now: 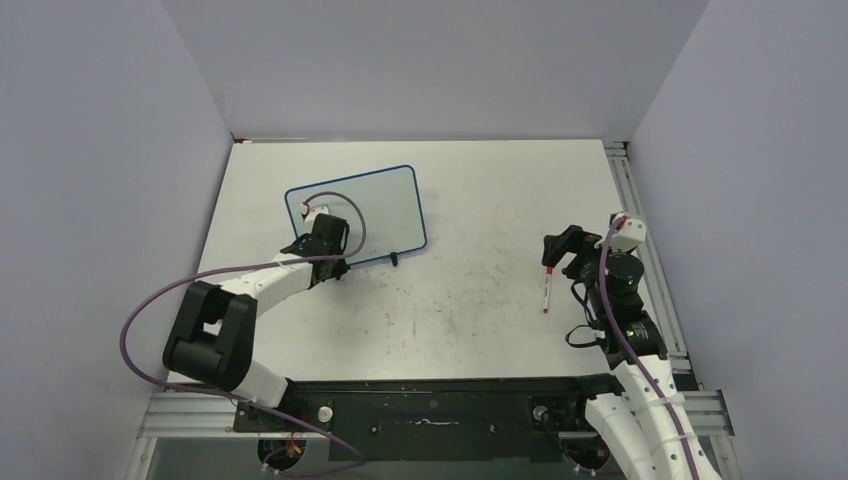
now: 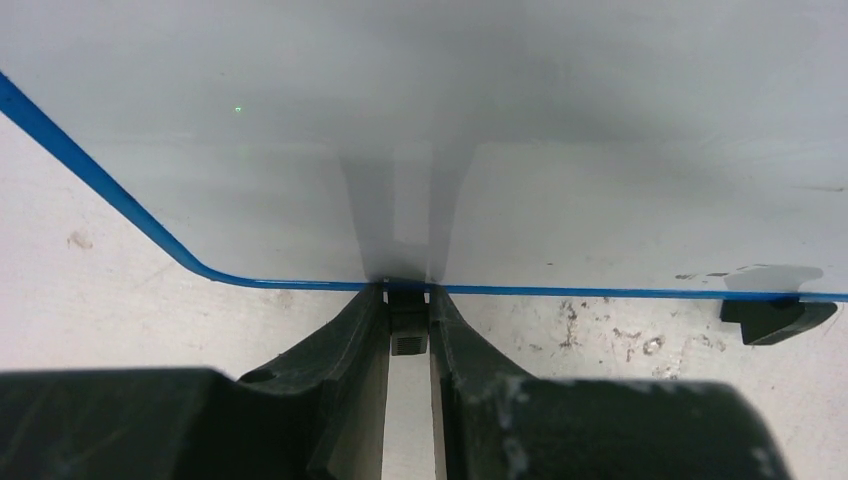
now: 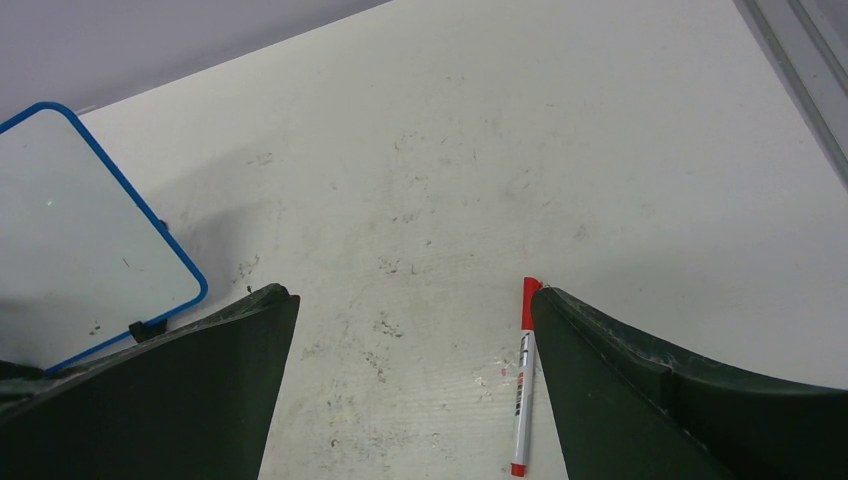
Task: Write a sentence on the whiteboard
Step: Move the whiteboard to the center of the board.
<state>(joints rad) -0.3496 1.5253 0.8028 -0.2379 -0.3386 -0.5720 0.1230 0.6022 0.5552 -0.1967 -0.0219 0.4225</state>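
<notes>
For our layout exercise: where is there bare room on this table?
Between the whiteboard and the marker, and the far right corner beyond the right gripper. Crowded: the whiteboard's near edge, where the left gripper grips it, and around the marker.

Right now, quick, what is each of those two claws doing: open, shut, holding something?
Left fingers: closed on the whiteboard's lower edge, at a black clip.
Right fingers: open, holding nothing; the marker lies below them.

Scuffed white table (image 1: 480, 300), blue-framed whiteboard (image 1: 390, 208) at left, red-capped marker (image 1: 547, 290) at right
</notes>
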